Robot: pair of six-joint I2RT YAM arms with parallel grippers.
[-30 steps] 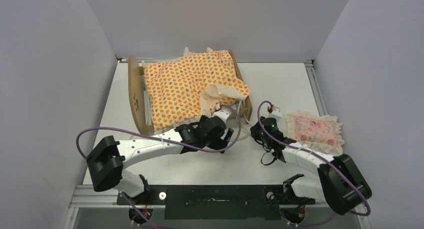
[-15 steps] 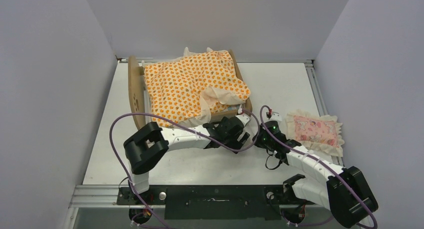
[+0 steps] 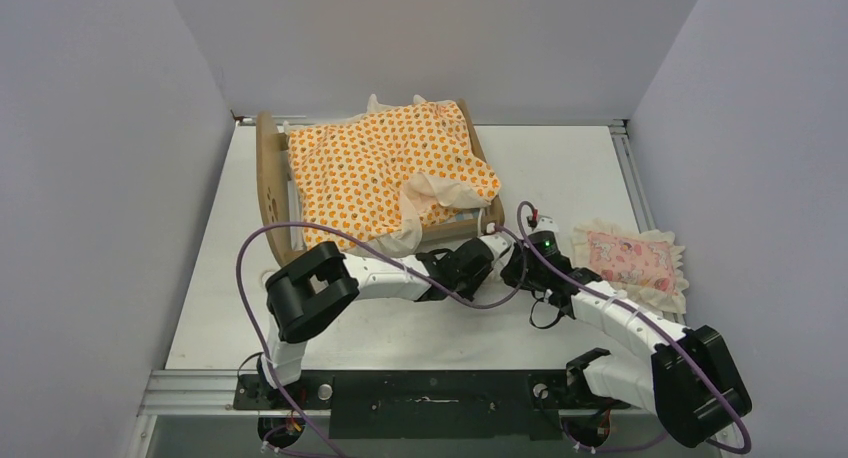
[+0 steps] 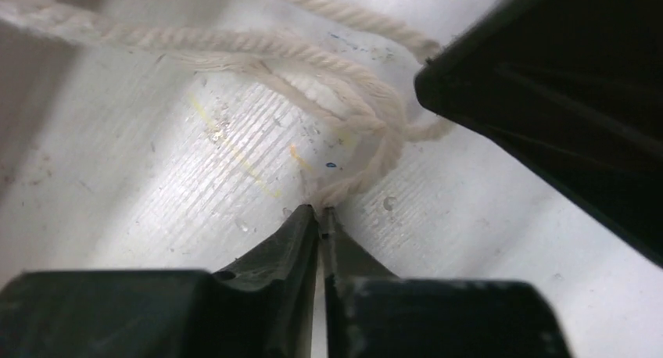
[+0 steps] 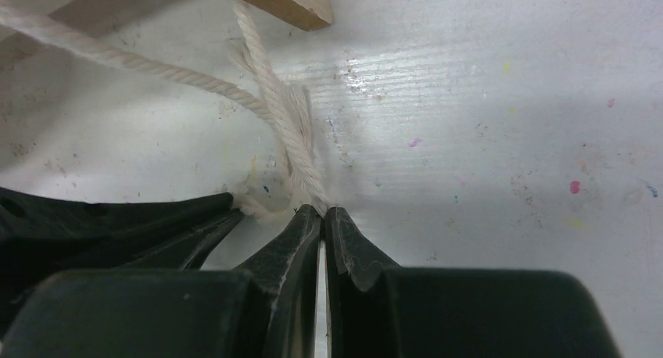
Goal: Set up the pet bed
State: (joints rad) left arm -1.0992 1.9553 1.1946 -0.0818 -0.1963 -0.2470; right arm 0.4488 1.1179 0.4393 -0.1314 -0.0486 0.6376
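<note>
Two pinches on twisted cream cord (image 4: 234,49) | left hand (image 4: 322,211) clamped on it | right hand (image 5: 323,209) clamped too | plywood pet bed (image 3: 268,183) adjacent

The left fingers (image 4: 291,245) and right fingers (image 5: 293,245) sit just beside each other, each pair pinched closed on the white cord (image 5: 274,116), so nothing could pass between them. Straight ahead of both, knotted cord lies across the surface (image 5: 485,100). Just beyond it a corner of the pet bed (image 5: 289,2) blocks the way, with the mattress (image 3: 380,168) overhanging the frame's edge. Ahead and to the right of the right fingers the surface lies bare, as far as the pink pillow (image 3: 630,261) farther right.
</note>
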